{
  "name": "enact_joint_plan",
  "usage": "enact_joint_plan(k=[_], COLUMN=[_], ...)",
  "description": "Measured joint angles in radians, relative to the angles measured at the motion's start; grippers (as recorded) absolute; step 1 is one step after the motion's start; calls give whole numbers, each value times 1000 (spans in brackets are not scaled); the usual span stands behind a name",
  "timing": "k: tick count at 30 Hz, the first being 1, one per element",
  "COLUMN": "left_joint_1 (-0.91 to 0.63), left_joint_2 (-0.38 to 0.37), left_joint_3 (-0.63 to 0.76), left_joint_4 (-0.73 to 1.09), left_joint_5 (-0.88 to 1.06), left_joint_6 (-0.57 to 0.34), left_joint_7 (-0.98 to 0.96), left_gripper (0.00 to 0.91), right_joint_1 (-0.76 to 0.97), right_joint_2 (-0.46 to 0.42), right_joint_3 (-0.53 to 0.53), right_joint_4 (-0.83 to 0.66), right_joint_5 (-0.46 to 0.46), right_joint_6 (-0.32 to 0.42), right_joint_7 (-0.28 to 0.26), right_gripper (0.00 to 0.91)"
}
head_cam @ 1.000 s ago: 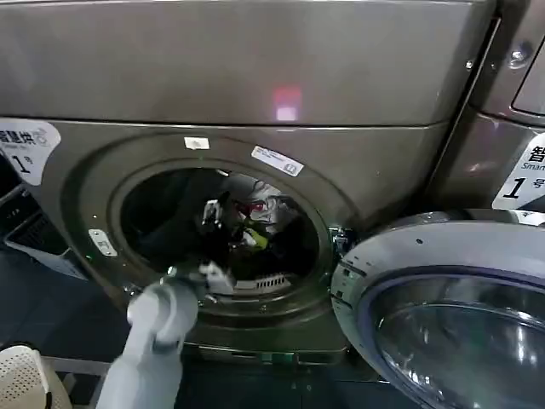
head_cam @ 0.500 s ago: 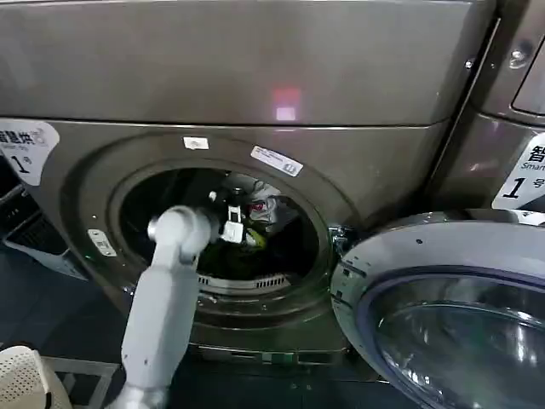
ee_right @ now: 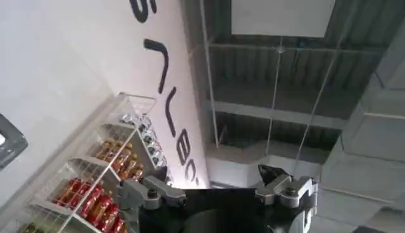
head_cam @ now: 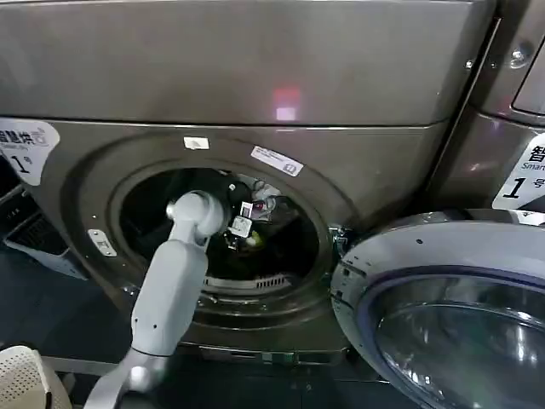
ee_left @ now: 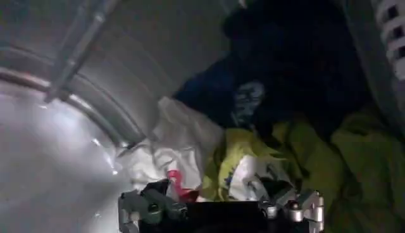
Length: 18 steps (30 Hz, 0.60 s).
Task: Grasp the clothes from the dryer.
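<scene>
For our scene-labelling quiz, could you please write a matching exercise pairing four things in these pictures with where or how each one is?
Things:
1. dryer door
2. left tool
3. clothes
4. red light

States:
a. inside the drum opening, reaching toward the laundry
b. swung open at the right of the porthole
c. on the panel above the porthole
d. piled in the drum, yellow-green, white and dark

Pairs: 1-b, 2-a, 3-d, 4-c

A white label (head_cam: 25,146) at nine o'clock on the dryer (head_cam: 255,85) reads "1"; the neighbouring machine's label (head_cam: 524,175) at three o'clock reads "1" too.
</scene>
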Motion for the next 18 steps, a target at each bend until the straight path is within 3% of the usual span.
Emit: enact_joint_plan(k=[18], left_joint_1=[-34], left_joint_2=[29], left_joint_3=[18], left_joint_4=[76], left_joint_5=[-3], left_joint_6=[31], left_joint_7=[3], left_gripper=[907], right_joint_1=[13], right_joint_2=[1], right_joint_3=[-20], right_joint_4=[16], right_joint_5=[-1], right_joint_6=[-2], right_joint_7=[-1], right_gripper=[907])
